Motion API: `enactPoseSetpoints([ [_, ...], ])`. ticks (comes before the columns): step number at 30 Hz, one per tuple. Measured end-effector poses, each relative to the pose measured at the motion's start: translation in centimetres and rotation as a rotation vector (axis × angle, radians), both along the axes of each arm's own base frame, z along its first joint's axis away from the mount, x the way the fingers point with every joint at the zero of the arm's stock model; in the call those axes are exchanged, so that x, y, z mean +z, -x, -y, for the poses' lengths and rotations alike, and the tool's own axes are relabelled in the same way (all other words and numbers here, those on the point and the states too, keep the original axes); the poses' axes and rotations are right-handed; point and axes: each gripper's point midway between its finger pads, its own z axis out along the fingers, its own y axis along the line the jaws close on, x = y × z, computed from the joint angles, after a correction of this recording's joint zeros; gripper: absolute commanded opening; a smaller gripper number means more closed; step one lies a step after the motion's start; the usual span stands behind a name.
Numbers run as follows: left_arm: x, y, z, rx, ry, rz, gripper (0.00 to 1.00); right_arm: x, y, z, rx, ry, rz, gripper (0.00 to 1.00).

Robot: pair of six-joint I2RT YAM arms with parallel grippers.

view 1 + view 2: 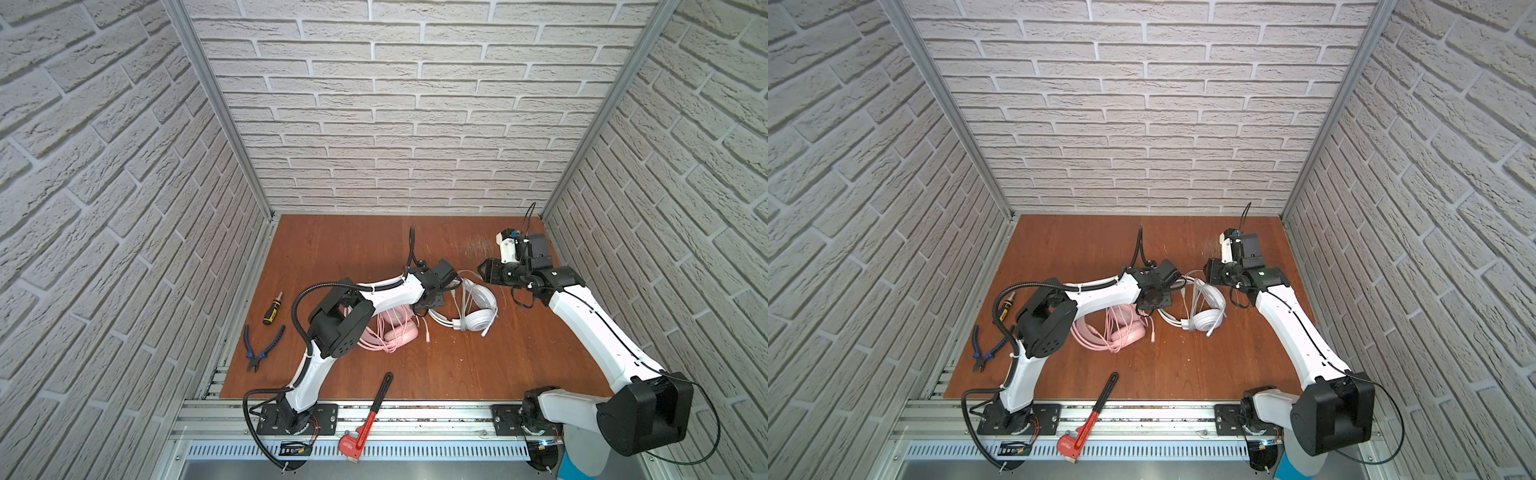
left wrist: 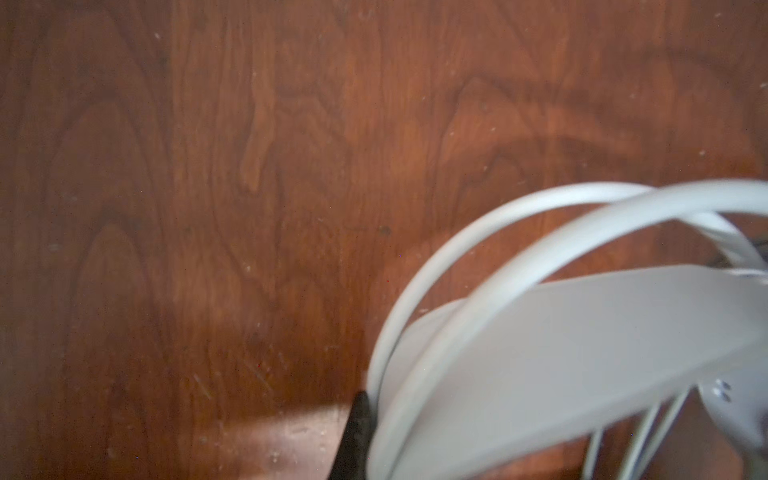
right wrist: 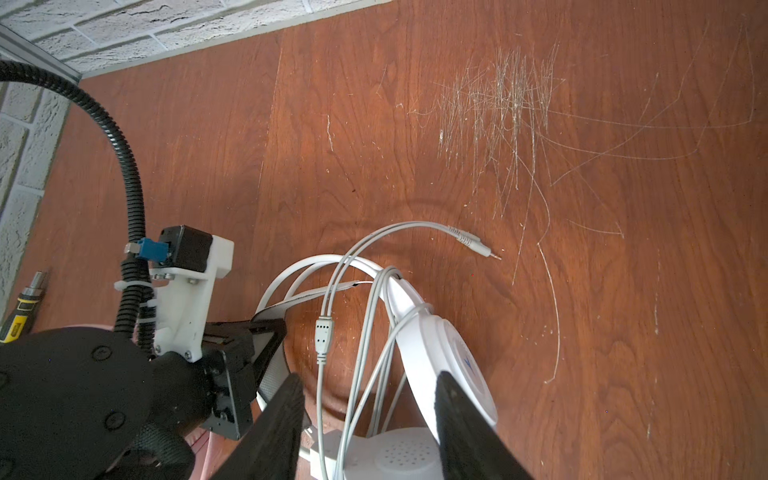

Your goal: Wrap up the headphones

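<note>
The white headphones lie mid-table with their thin grey cable looped over the band. My left gripper is shut on the grey inner headband. In the left wrist view one dark finger presses against the blurred white band. My right gripper hovers open just behind the headset, cable strands and an earcup showing between its fingers. The cable's plug rests on the wood. The pink headphones lie partly under the left arm.
A red-and-black pipe wrench lies across the table's front edge. Blue-handled pliers and a yellow-and-black screwdriver lie at the left. Brick walls close in the table on three sides.
</note>
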Motion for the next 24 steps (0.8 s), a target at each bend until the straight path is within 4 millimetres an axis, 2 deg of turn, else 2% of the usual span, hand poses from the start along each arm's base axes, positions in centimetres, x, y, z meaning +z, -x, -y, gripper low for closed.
enactPoseSetpoints([
  [11,1.7,-0.5,0.6,-0.033,0.010,0.005,0.09,0.0,0.0,0.0,0.000,-0.001,0.001,0.53],
  [19,2.3,-0.9,1.0,-0.049,0.040,-0.006,0.17,0.0,0.0,0.0,-0.001,-0.001,0.000,0.53],
  [24,2.6,-1.4,2.4,-0.061,0.075,-0.013,0.18,0.1,0.0,0.3,-0.007,0.001,0.000,0.53],
])
